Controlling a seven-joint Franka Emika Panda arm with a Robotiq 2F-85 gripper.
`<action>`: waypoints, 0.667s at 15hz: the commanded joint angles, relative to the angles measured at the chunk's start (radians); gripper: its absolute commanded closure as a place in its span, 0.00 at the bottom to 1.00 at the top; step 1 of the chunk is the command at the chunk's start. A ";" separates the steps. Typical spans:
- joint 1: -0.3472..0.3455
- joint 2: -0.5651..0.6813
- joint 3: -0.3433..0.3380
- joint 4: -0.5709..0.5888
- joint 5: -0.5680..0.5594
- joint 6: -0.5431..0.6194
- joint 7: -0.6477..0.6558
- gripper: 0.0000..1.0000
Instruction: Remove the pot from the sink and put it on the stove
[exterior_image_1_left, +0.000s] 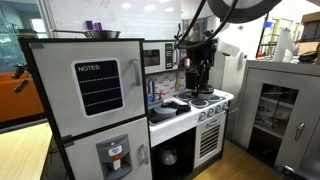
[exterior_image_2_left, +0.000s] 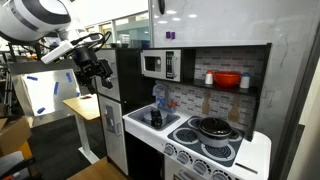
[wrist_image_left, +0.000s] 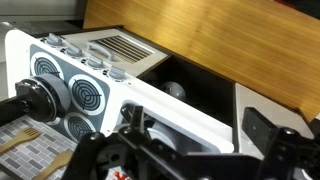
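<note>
A small dark pot (exterior_image_2_left: 155, 117) sits in the sink (exterior_image_2_left: 143, 122) of a white toy kitchen; it also shows in an exterior view (exterior_image_1_left: 172, 104). The stove (exterior_image_2_left: 190, 135) with its black burners lies beside the sink and carries a second, larger dark pot (exterior_image_2_left: 213, 127). My gripper (exterior_image_1_left: 197, 68) is open and empty, held high over the kitchen and apart from the pot; it also shows in an exterior view (exterior_image_2_left: 100, 72). In the wrist view my open fingers (wrist_image_left: 200, 125) frame the counter edge by the sink (wrist_image_left: 158, 133), whose contents my linkage mostly hides. The burners (wrist_image_left: 87, 96) lie to the left.
A tall toy fridge (exterior_image_1_left: 95, 100) stands against the sink side. A microwave (exterior_image_2_left: 158, 66) and a shelf with a red bowl (exterior_image_2_left: 227, 79) hang over the counter. A black handle (wrist_image_left: 30, 102) juts over the burners. A grey cabinet (exterior_image_1_left: 280, 105) stands past the stove.
</note>
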 joint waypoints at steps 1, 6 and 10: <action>-0.015 0.105 -0.045 0.100 -0.019 0.002 -0.077 0.00; -0.004 0.124 -0.068 0.121 -0.007 -0.004 -0.070 0.00; -0.003 0.126 -0.067 0.122 -0.007 -0.005 -0.070 0.00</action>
